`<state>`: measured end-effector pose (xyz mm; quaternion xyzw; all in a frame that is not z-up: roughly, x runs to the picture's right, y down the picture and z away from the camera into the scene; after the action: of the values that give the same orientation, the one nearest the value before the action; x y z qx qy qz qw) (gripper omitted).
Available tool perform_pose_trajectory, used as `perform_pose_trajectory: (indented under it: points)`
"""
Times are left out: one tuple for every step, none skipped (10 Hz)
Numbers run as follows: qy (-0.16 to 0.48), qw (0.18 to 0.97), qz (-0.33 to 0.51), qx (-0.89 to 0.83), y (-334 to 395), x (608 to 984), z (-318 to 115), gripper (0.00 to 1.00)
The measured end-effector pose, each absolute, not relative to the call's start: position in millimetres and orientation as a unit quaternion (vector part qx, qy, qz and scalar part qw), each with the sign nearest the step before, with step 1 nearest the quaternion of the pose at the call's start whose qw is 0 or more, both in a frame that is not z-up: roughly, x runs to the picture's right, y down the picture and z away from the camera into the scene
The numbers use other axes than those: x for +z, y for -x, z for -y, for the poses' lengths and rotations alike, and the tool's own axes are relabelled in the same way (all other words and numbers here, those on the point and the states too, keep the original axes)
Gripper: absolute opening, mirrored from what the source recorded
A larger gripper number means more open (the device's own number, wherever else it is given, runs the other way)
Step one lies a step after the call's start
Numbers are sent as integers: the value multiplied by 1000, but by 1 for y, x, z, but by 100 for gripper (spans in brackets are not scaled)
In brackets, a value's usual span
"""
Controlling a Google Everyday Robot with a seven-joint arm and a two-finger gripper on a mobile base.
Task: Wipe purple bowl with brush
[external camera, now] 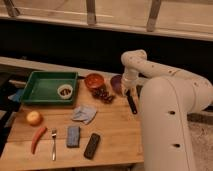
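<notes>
Half-hidden purple bowl (116, 83) behind hand (128, 91)

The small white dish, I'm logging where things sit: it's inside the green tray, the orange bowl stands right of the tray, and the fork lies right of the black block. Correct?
Not quite. In the camera view the fork lies left of the black block, not right. The small white dish does sit in the green tray, with the orange bowl to its right. The gripper is shut at the purple bowl.
</notes>
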<state>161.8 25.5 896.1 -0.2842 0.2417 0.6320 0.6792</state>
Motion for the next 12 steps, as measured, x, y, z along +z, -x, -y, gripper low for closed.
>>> perform_pose_trajectory:
  points:
    - [282,679,-239,634,-159,903,-21,13]
    - [283,681,-234,634,-152,909,-16,13]
    - [285,685,-225,632,-139,916,-10,13]
    - [289,689,-216,628,-127,920,-5,13]
    - [293,693,-206,625,-117,921,-3,13]
    - [297,695,-204,622,-113,919,-6,13]
    - [301,697,-199,620,-108,914,-9,13]
    - [304,698,-200,617,-109,908,-14,13]
    - [304,695,-200,620,-113,903,-17,13]
    - [303,687,-203,628,-123,899,-20,13]
    - [301,682,-204,635,-133,897,-21,13]
    - [297,678,-202,642,-140,899,-16,13]
